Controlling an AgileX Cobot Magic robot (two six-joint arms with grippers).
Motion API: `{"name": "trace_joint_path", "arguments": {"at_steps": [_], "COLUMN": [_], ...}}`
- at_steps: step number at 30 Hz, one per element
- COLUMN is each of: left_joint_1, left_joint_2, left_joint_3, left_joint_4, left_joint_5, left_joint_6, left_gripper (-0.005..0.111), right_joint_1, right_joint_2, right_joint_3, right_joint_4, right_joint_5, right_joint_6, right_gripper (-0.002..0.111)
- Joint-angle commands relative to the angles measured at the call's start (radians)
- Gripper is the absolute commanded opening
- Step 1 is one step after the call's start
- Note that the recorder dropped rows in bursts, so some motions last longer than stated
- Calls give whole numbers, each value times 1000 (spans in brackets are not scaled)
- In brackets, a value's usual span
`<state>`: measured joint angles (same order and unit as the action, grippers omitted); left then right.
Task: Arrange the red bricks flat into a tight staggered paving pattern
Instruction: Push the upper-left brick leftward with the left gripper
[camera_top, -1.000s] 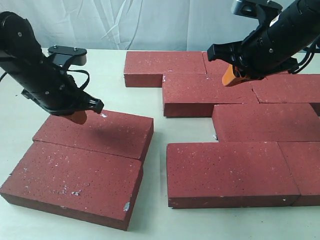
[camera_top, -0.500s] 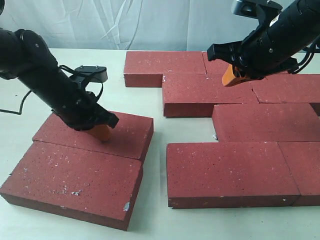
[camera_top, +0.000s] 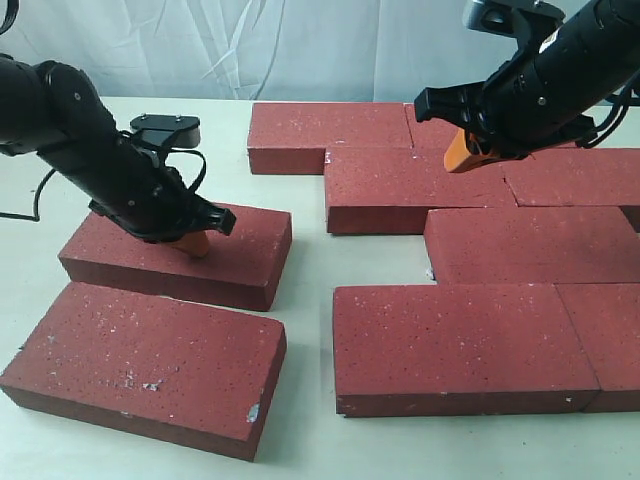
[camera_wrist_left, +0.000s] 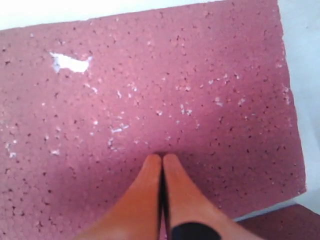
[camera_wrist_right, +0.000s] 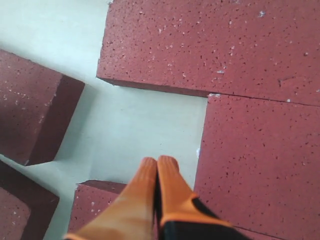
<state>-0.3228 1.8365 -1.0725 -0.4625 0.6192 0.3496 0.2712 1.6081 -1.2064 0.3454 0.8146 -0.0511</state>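
Markings check | readable text, labels, brands, numbers, signs: none | surfaces viewed: red bricks (camera_top: 455, 345), table (camera_top: 310, 262)

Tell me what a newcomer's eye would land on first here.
The left tool, shut, rests its orange tips on a loose red brick at left, which lies apart from a second loose brick in front of it. At right lies the staggered paving of red bricks, with the right tool, also shut, hovering above its far rows.
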Motion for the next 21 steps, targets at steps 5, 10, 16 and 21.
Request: {"name": "trace_joint_path", "arguments": {"at_steps": [5, 10, 16, 21], "left_joint_1": [5, 5, 5, 5], "left_joint_2": [-15, -46, -79, -77], "left_joint_3": [-36, -42, -46, -46], "left_joint_4": [81, 80, 57, 58], "left_joint_5": [-14, 5, 49, 62], "left_joint_6": [-14, -14, 65, 81], "left_gripper": [0, 0, 0, 0], "right_joint_1": [-1, -1, -1, -1], "right_joint_2": [-6, -6, -6, -6], "right_joint_3": [5, 5, 5, 5], "right_joint_4": [-2, -2, -2, -2], "right_joint_5": [-7, -7, -9, -9], "right_joint_6": [-7, -7, -7, -7], "right_gripper": [-1, -1, -1, -1]}}
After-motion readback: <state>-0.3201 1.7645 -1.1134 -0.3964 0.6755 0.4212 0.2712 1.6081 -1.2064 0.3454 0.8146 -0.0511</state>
